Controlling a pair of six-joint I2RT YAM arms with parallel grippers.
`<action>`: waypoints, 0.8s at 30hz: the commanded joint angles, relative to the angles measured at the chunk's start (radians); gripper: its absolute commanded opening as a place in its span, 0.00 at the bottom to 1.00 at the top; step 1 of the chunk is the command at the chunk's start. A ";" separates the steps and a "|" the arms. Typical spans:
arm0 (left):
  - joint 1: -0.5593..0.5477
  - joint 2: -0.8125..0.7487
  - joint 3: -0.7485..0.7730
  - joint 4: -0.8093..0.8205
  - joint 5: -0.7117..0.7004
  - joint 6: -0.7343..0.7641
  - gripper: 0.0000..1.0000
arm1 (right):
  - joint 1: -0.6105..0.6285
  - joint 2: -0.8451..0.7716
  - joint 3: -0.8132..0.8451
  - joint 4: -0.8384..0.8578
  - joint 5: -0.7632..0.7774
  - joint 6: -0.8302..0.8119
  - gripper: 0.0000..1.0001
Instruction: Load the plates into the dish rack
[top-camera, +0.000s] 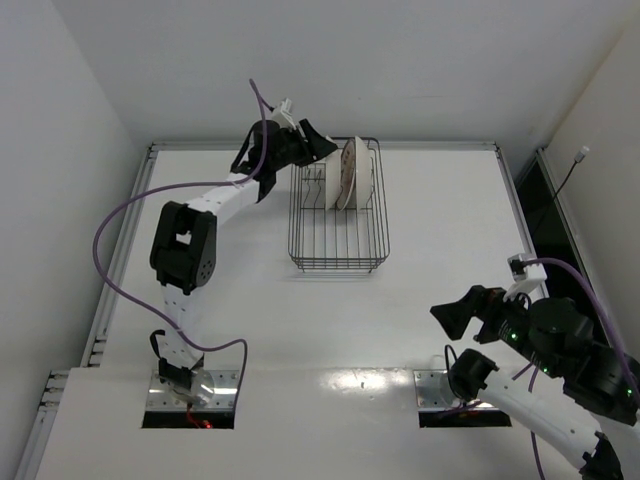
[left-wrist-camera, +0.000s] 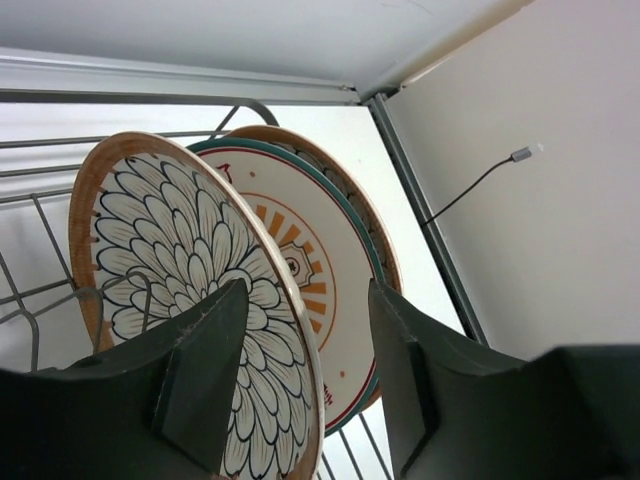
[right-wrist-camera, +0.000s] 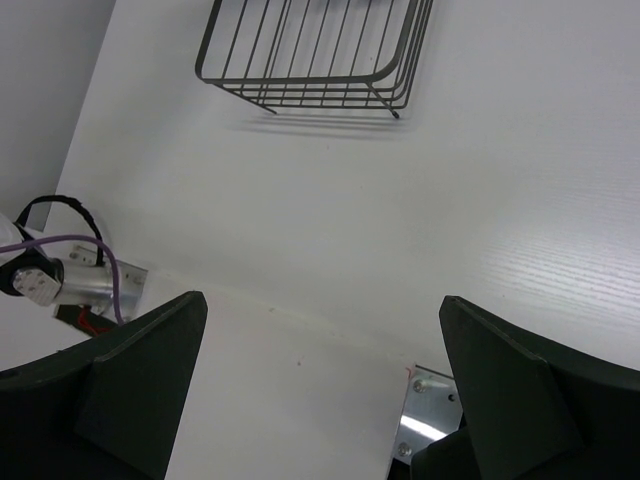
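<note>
Left gripper (top-camera: 325, 150): partly open and pinching nothing, at the far-left corner of the dish rack. In its wrist view (left-wrist-camera: 305, 300) a plate rim shows through the gap, but I cannot tell whether the fingers straddle that rim or stop short of it.
Dish rack (top-camera: 296, 225): sits on the worktop (top-camera: 450, 220) toward the far edge. Its near half holds only bare wire.
Plates (top-camera: 350, 172): stand on edge, close together, at the rack's far end.
Floral plate (left-wrist-camera: 170, 260): nearest the left gripper, with its patterned face toward that wrist camera.
Teal-rimmed plate (left-wrist-camera: 320, 280): just behind the floral one. A brown edge behind it looks like the third plate (only a sliver shows).
Right gripper (top-camera: 452, 318): spread and empty, well apart from the rack, near its own base.
Step in hand: loading looks to be at its close, with the last plate seated and the left gripper open beside it.
Next move: likely a straight retreat of the left gripper away from the rims. A brush on the way out could tip the floral plate.
</note>
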 joint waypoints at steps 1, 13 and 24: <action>-0.012 -0.093 0.050 -0.004 0.020 0.048 0.53 | 0.005 -0.005 0.027 0.008 -0.012 0.015 1.00; 0.026 -0.288 -0.183 -0.126 -0.006 0.184 0.56 | 0.005 0.004 0.081 -0.020 -0.021 0.015 1.00; -0.029 -0.762 -0.450 -0.403 -0.341 0.465 0.56 | 0.005 0.004 0.101 0.012 -0.001 0.003 1.00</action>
